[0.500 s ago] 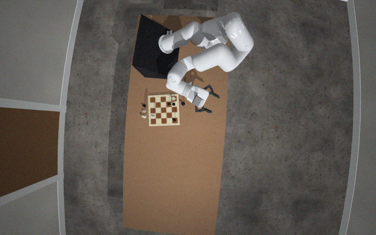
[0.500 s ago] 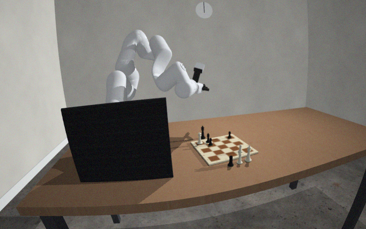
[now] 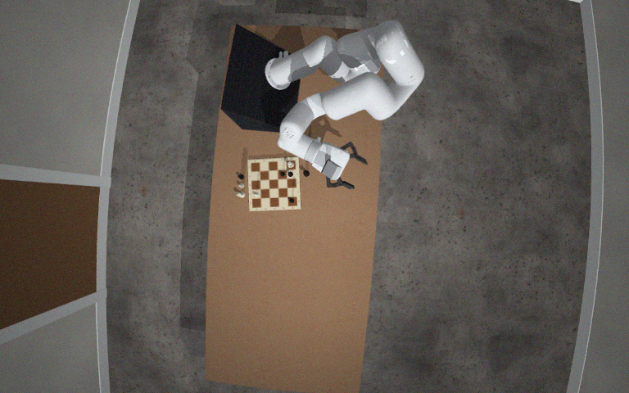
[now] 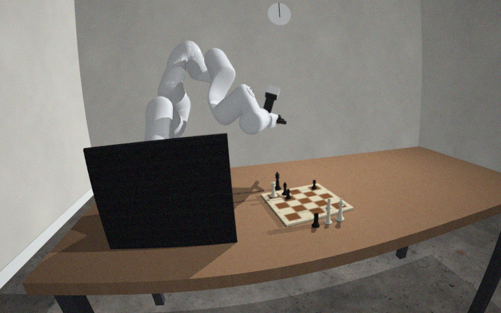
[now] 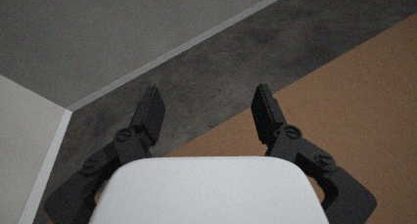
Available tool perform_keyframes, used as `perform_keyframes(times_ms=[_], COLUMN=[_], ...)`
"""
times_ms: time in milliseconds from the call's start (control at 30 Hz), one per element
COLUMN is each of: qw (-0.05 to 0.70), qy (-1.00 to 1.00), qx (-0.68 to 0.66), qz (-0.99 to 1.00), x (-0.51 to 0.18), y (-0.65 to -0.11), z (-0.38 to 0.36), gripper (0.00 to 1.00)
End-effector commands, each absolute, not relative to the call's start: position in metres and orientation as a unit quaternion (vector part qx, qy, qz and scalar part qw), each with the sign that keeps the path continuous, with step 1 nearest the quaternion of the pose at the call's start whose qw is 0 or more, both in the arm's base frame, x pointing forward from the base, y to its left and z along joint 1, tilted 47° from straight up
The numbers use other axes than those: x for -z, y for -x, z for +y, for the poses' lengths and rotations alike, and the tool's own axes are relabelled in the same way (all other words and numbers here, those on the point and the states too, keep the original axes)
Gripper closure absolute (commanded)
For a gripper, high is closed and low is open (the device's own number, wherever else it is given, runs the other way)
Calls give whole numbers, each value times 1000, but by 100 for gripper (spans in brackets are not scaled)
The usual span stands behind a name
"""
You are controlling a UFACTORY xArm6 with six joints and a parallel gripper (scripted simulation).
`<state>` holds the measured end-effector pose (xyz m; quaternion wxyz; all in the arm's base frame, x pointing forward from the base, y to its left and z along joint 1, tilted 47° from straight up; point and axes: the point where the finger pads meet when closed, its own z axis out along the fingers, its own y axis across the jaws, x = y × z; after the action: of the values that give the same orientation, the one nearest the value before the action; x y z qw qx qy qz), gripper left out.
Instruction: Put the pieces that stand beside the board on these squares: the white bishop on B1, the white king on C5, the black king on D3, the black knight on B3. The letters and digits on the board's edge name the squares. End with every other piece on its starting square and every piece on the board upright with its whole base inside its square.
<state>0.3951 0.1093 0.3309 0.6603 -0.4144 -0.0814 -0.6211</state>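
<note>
My gripper (image 3: 360,173) (image 4: 283,121) (image 5: 208,96) is open and empty, high above the table, tilted and off the board's right side in the top view. The black king (image 3: 306,173) (image 4: 277,181) stands beside the board (image 3: 273,209) (image 4: 293,216) on that side. Off the opposite edge stand the black knight (image 3: 241,176) (image 4: 316,221), what looks like the white bishop (image 3: 241,185) (image 4: 327,219) and the taller white king (image 3: 240,194) (image 4: 340,212). All four look upright. The board's letters and digits are too small to read.
On the board stand a white piece (image 3: 291,164) (image 4: 273,190) at a corner, two black pieces (image 3: 282,173) (image 3: 290,173) near it, a black piece (image 3: 291,200) (image 4: 314,184) and another white piece (image 3: 255,193) (image 4: 328,204). A large black panel (image 3: 255,83) (image 4: 160,193) stands near the board.
</note>
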Motion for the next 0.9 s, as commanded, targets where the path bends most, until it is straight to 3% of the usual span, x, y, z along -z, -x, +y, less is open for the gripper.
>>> perform_keyframes(times_ms=[0,600,867], qw=[660,687,700], qy=[414,379,309], qx=[622,572,504], qz=[-82,-239,-401], x=[-332,-336,-327], y=[-395,-370,-328], z=[109,169,216], gripper=[0,0,0])
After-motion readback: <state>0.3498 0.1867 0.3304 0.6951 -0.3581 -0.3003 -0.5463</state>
